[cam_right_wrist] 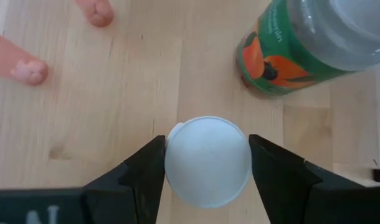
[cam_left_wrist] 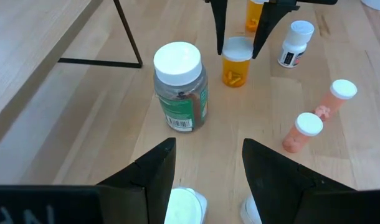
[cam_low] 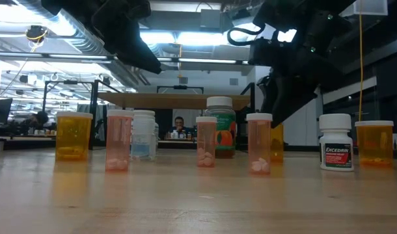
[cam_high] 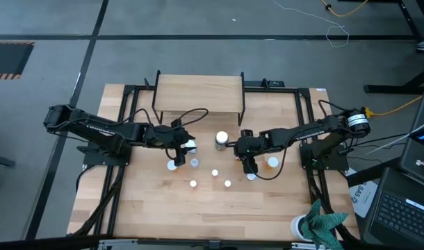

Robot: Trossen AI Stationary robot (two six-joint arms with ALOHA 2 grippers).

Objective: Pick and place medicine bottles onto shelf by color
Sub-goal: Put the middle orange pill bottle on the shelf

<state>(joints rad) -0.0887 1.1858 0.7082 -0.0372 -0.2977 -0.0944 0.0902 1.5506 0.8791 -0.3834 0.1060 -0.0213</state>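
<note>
Right tool (cam_right_wrist: 205,165) astride white-capped bottle (cam_right_wrist: 207,160) — table-standing.

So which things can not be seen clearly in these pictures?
- Right gripper: right wrist view shows a white cap between its fingers; the bottle body beneath is hidden by the cap.
- Left gripper: left wrist view cuts off the bottle caps under it at the edge.
- Green bottle: label text too small.
- Shelf: low view shows only its front edge.

Matt pale wood table (cam_high: 149,208), translucent plastic bottles (cam_low: 118,140) (smooth white caps)
</note>
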